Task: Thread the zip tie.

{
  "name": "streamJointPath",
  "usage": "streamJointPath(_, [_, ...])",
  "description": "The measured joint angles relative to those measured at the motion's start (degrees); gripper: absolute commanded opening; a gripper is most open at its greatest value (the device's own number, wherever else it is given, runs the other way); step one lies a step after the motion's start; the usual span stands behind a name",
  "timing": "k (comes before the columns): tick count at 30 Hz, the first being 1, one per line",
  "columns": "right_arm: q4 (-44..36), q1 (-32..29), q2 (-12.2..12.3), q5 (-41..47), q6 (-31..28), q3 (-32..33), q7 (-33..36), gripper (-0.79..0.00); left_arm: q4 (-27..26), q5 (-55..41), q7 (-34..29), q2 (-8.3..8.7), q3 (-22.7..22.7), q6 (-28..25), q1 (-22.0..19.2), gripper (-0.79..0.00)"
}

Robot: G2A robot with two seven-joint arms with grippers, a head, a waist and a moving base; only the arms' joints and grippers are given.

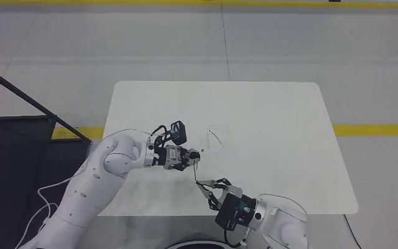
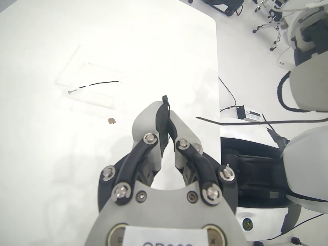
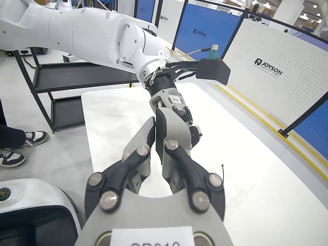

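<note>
A thin black zip tie (image 1: 196,169) spans the short gap between my two grippers, above the table's front part. My left gripper (image 1: 194,155) is shut on its head end (image 2: 166,101), which pokes out past the fingertips. The strap's tail (image 2: 225,122) runs across to my right gripper (image 1: 200,183), which is shut on it. In the right wrist view the right gripper (image 3: 155,129) is pressed together, with the left gripper (image 3: 194,134) just beyond it. A second zip tie (image 1: 214,138) lies flat on the table, apart from both grippers.
The white table (image 1: 280,112) is bare to the right and at the back. The spare zip tie (image 2: 93,86) rests on a clear rectangular sheet (image 2: 77,62). A small brown speck (image 2: 111,121) lies near it. A black rack (image 3: 64,78) stands beyond the table's left side.
</note>
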Motion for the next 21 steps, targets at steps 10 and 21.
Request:
streamJointPath(10, [0.76,-0.52,0.67,-1.74,0.94,0.55,-3.32,-0.785,0.89,-0.97,0.93,0.32,0.7,-0.41,-0.78,-0.785])
streamJointPath(21, [0.3,-1.65,1.05,-2.06,2.15,1.01,-4.43,-0.785,0.87,-0.94,0.9,0.32,0.71,-0.42,-0.78,-0.785])
